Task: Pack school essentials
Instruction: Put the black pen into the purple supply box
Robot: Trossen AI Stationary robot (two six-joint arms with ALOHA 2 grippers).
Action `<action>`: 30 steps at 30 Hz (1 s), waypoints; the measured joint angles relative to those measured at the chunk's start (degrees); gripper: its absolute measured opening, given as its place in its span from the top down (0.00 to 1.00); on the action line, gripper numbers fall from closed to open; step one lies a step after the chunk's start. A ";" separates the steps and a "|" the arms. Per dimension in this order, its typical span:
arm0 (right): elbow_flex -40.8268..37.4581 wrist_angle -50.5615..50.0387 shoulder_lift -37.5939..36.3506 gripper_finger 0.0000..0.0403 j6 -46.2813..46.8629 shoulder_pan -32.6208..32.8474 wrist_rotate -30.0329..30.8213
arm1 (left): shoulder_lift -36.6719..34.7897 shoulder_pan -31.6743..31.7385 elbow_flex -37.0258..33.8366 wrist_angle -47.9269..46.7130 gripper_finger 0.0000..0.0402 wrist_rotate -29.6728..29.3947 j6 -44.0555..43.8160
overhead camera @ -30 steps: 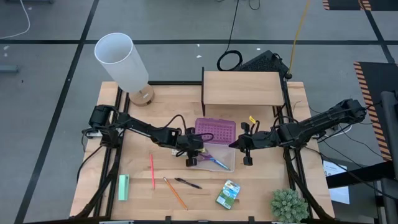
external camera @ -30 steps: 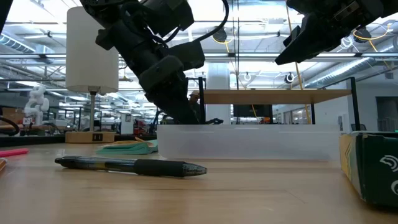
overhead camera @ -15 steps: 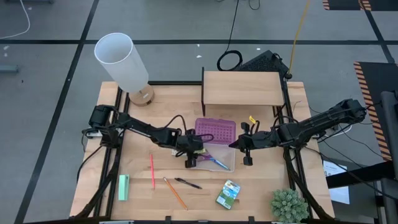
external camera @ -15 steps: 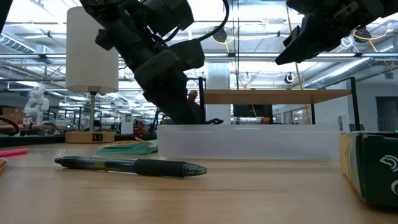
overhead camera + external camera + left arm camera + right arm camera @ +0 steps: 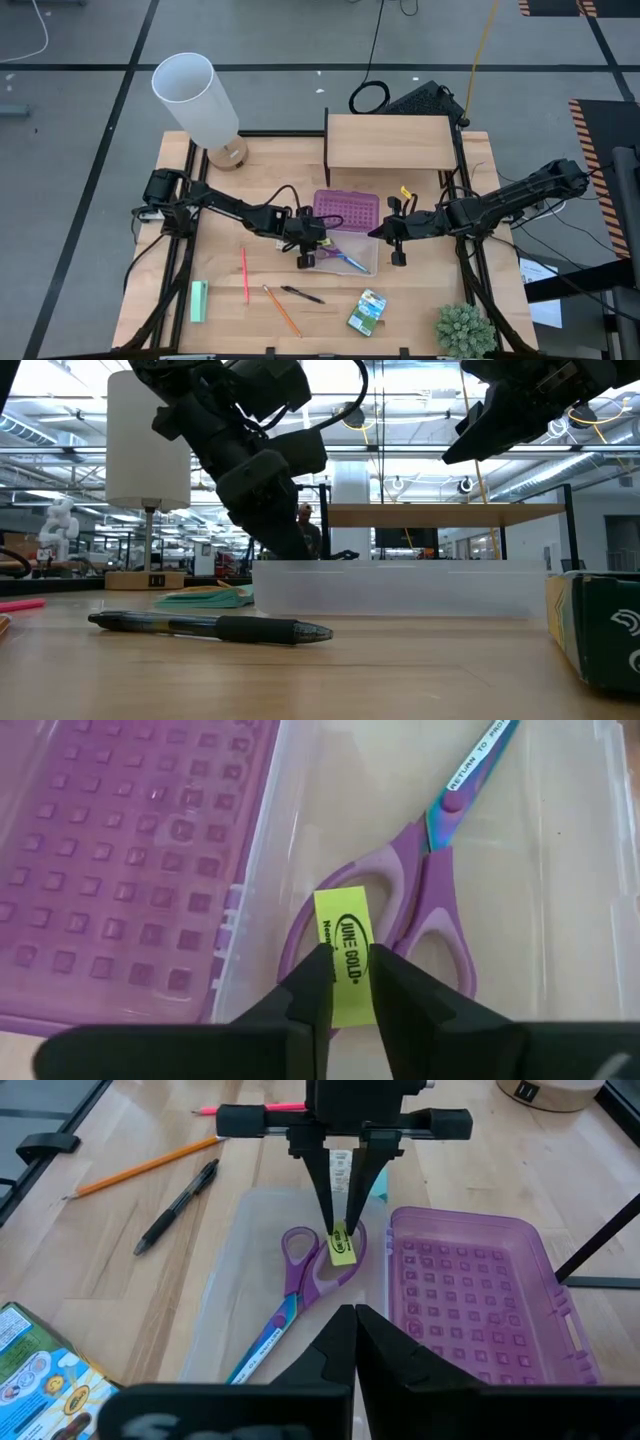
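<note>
The left gripper point(image 5: 345, 982) pinches the yellow piece point(image 5: 345, 955) over the scissors point(image 5: 425, 895); dropped crooked, it could bounce out of the case point(image 5: 368, 262), while the right gripper point(image 5: 352, 1320) waits shut.

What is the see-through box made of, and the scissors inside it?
The clear case looks like frosted plastic: the wooden table shows faintly through its walls. Its purple lid seems to be tinted plastic with moulded square bumps. The purple-handled scissors appear to have smooth plastic handles; their blades carry a colourful printed coating, probably over metal, though that is not certain.
</note>
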 joint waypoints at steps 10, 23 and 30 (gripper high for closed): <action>-0.02 0.04 -0.02 1.00 0.28 0.01 -0.02 | -4.44 -0.12 3.45 -6.07 0.83 -0.07 -1.01; -0.02 0.00 0.00 1.00 0.42 0.04 -0.07 | -12.11 -11.59 4.02 -14.13 0.83 -5.07 -4.91; -0.02 0.04 -0.02 1.00 0.42 0.04 -0.07 | -11.67 -18.61 4.00 -15.82 0.83 -5.03 -12.23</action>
